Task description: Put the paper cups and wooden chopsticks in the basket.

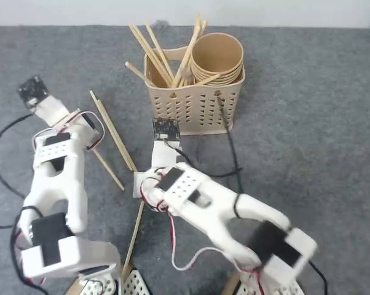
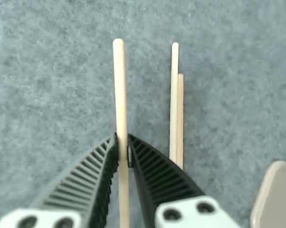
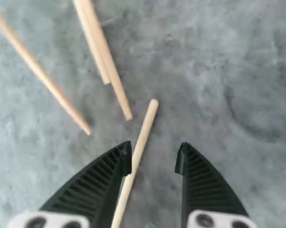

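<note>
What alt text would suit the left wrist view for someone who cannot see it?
A black pincer grips one chopstick. Two more chopsticks lie side by side next to it on grey carpet.

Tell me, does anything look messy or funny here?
Yes. Several loose chopsticks lie scattered on the grey carpet instead of in the basket, and the standing chopsticks inside it lean out at all angles.

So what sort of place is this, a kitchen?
More likely a robotics test bench than a kitchen: two white robot arms sit over a grey mat, and the basket, paper cups and chopsticks look like practice props.
</note>
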Controlling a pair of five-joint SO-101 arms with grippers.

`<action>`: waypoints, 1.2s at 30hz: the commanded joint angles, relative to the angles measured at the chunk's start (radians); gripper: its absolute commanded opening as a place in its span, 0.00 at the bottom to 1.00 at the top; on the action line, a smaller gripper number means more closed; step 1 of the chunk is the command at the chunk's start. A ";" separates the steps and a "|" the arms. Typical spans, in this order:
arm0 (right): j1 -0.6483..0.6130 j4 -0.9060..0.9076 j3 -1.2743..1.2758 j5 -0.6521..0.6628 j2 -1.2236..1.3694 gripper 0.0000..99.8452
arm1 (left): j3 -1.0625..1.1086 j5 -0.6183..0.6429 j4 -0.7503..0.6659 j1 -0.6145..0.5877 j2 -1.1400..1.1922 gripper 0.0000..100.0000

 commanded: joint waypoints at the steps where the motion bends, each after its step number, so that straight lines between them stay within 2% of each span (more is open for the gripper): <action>1: -0.001 -0.084 -0.061 -0.028 0.062 0.17 | 0.008 0.015 -0.069 -0.002 -0.060 0.01; 10: 0.001 -0.105 -0.057 -0.026 0.085 0.16 | 0.005 0.020 -0.072 -0.008 -0.057 0.01; 16: -0.001 -0.028 -0.086 0.003 0.088 0.00 | -0.015 0.029 -0.072 -0.052 -0.049 0.01; 20: -0.005 0.047 -0.137 0.060 0.133 0.01 | -0.015 0.089 -0.072 -0.061 -0.049 0.01; 26: -0.001 0.272 -0.232 0.069 0.160 0.01 | -0.015 0.086 -0.072 -0.061 -0.049 0.01; 29: -0.005 0.372 -0.259 0.141 0.130 0.01 | -0.015 0.086 -0.072 -0.061 -0.049 0.01; 36: -0.050 0.346 -0.247 0.161 0.130 0.01 | -0.015 0.086 -0.072 -0.061 -0.049 0.01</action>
